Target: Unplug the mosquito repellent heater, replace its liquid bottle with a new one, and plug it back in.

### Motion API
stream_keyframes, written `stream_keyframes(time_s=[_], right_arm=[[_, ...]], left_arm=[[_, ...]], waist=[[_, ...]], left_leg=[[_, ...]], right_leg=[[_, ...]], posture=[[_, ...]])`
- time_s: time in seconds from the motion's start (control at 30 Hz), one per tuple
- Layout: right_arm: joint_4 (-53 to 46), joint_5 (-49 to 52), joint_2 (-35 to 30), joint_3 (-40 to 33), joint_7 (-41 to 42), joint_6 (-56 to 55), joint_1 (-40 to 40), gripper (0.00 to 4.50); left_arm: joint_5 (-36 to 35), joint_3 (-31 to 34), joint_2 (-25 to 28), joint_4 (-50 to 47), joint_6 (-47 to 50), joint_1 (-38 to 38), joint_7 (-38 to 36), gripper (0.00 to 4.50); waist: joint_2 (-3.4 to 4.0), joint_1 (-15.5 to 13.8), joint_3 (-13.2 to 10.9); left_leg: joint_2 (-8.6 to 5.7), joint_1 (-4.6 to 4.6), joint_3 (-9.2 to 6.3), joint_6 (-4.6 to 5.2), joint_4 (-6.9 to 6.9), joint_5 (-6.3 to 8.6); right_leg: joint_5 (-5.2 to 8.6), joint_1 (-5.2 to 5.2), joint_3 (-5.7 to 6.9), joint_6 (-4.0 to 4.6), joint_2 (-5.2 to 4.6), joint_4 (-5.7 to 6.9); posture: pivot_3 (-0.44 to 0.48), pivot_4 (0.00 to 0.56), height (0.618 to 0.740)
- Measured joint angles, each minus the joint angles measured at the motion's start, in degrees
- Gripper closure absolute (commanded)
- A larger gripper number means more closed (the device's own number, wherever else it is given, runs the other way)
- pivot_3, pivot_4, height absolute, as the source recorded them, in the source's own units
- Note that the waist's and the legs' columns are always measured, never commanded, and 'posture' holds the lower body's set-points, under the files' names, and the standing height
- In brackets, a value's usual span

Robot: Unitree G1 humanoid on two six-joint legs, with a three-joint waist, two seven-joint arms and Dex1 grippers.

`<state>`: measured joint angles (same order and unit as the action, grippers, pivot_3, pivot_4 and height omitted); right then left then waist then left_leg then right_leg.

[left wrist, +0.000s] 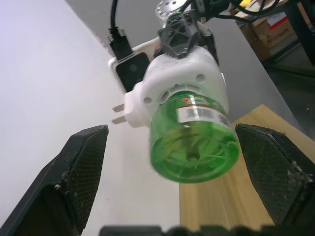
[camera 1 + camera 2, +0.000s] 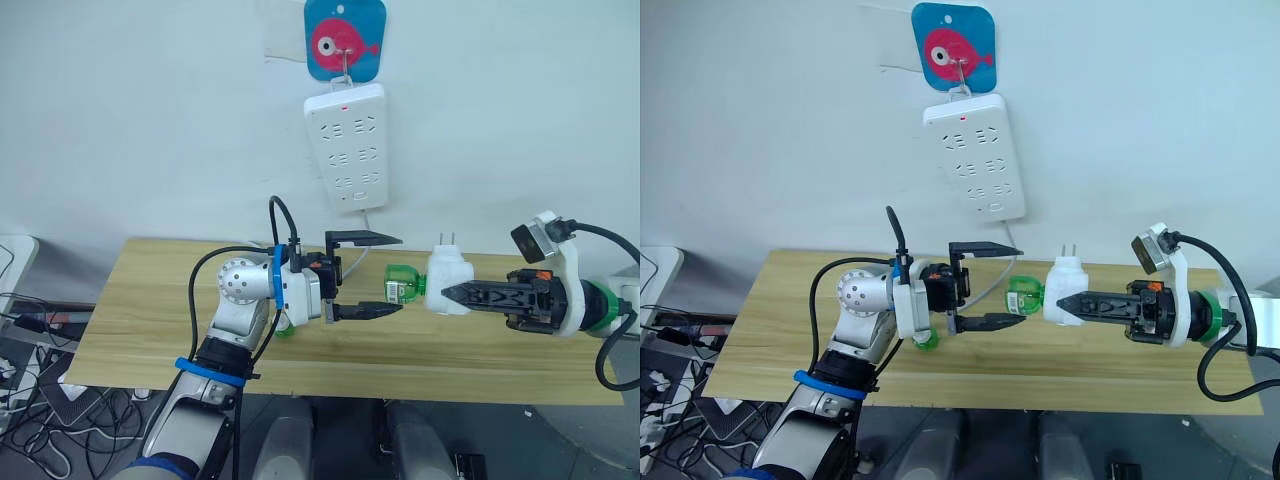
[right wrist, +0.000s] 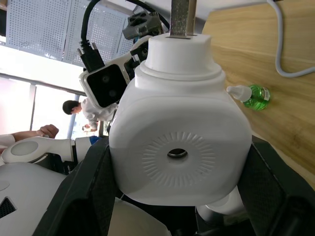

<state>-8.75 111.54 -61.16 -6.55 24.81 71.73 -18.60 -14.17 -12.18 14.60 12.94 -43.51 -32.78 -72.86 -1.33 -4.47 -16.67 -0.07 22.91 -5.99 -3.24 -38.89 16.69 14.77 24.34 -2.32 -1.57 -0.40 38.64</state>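
The mosquito repellent heater (image 2: pixel 449 283) is being pinched by the right gripper (image 2: pixel 447 293) fingers above the tabletop (image 2: pixel 130 330), its long axis lying sideways, prongs up, green liquid bottle (image 2: pixel 402 283) pointing toward the left gripper (image 2: pixel 385 274), whose fingers are being held spread around it.

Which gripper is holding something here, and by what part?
The right gripper holds the mosquito repellent heater by its white body's sides. The left gripper holds nothing; its fingers flank the green bottle.
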Motion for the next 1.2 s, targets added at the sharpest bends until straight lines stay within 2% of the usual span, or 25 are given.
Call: stream_keyframes(time_s=[0.17,0.27,0.4,0.47,0.7,0.73,0.8,0.87,0.97,1.03,1.1,1.2], right_arm=[[-0.01,0.0,0.51,0.01,-0.13,0.0,-0.07,1.53],[-0.02,0.0,0.51,0.01,-0.25,0.0,-0.07,1.53],[-0.02,0.0,0.51,0.01,-0.39,0.0,-0.07,1.53],[-0.02,0.0,0.51,0.01,-0.61,-0.01,-0.07,1.53],[-0.03,0.0,0.49,0.03,-1.0,0.2,-0.08,1.53],[-0.02,-0.04,0.4,0.03,-1.18,0.17,-0.08,1.53],[-0.01,-0.18,-0.31,0.02,-1.4,0.07,-0.02,1.53],[-0.09,-0.21,-1.28,0.01,-1.6,0.06,0.14,1.53],[-0.65,-0.61,-2.38,0.13,-1.81,0.41,0.96,1.53],[-1.61,-0.67,-3.17,0.57,-1.81,1.15,1.26,1.53],[-2.71,-0.66,-3.67,0.61,-1.59,1.39,1.31,1.53],[-3.94,-0.39,-4.24,0.38,-0.55,1.24,1.36,1.53]], left_arm=[[-0.12,-1.21,0.34,0.64,-0.96,0.02,1.15,0.03],[-0.24,-1.34,0.35,0.7,-1.4,-0.01,2.08,0.52],[-0.35,-1.81,0.8,1.13,-2.18,-0.26,2.32,1.78],[-0.44,-2.17,0.99,1.39,-2.25,-0.25,2.3,2.24],[-1.5,-3.07,1.68,0.71,0.27,0.11,2.59,2.24],[-2.64,-3.53,2.16,-0.89,4.39,0.68,2.75,2.24],[-7.58,-5.17,4.23,-6.54,20.26,2.04,4.17,2.24],[-14.72,-6.48,7.24,-12.94,39.8,2.22,6.32,2.24],[-30.88,-6.3,12.71,-18.84,74.13,-0.84,11.24,2.24],[-39.39,-4.59,15.4,-18.59,90.23,-2.99,12.94,2.24],[-47.08,-2.03,15.55,-15.82,102.94,-4.72,14.74,2.24],[-54.81,1.77,15.28,-9.14,117.18,-6.62,16.49,2.24]], waist=[[0.0,-0.05,0.0],[0.0,-0.04,0.0],[0.0,-0.03,0.0],[0.0,-0.03,0.0],[0.0,-0.03,0.0],[0.0,0.0,0.0],[0.0,0.19,0.0],[0.0,0.37,0.0],[0.0,0.53,0.0],[0.0,1.14,0.0],[0.0,1.73,0.0],[0.0,2.67,0.0]], left_leg=[[-0.03,-0.02,-0.04,0.01,-0.03,-0.01],[-0.05,-0.03,-0.05,0.02,-0.04,-0.03],[-0.05,-0.04,-0.06,0.03,-0.04,-0.03],[-0.06,-0.03,-0.06,0.03,-0.04,-0.03],[-0.06,-0.03,-0.06,0.03,-0.04,-0.03],[-0.06,-0.03,-0.06,0.03,-0.04,-0.03],[-0.04,-0.02,-0.1,0.03,-0.04,-0.03],[-0.01,-0.02,-0.18,0.03,-0.04,-0.03],[-0.03,-0.03,-0.26,0.04,-0.04,-0.05],[-0.04,-0.02,-0.25,0.04,-0.04,-0.06],[-0.07,-0.03,-0.22,0.04,-0.04,-0.06],[-0.08,-0.03,-0.23,0.03,-0.04,-0.06]], right_leg=[[0.0,-0.01,0.02,0.0,-0.01,0.1],[0.0,-0.01,0.02,0.0,-0.01,0.13],[0.0,-0.01,0.03,0.0,-0.01,0.14],[0.0,-0.01,0.03,0.0,-0.01,0.14],[0.0,-0.01,0.03,0.0,-0.01,0.15],[0.0,-0.01,0.03,0.0,-0.01,0.15],[0.01,-0.01,0.03,-0.01,-0.01,0.17],[0.01,-0.01,0.1,-0.02,-0.01,0.18],[0.03,-0.02,0.2,-0.03,0.02,0.23],[0.03,-0.02,0.2,-0.04,0.02,0.24],[0.04,-0.02,0.18,-0.06,0.01,0.24],[0.05,-0.01,0.2,-0.06,0.01,0.24]], posture=[[0.154,0.277,0.74],[0.154,0.277,0.74],[0.153,0.276,0.74],[0.154,0.274,0.74],[0.158,0.264,0.74],[0.158,0.264,0.74],[0.161,0.257,0.74],[0.161,0.257,0.74],[0.158,0.254,0.74],[0.158,0.254,0.74],[0.148,0.252,0.74],[0.141,0.26,0.74]])
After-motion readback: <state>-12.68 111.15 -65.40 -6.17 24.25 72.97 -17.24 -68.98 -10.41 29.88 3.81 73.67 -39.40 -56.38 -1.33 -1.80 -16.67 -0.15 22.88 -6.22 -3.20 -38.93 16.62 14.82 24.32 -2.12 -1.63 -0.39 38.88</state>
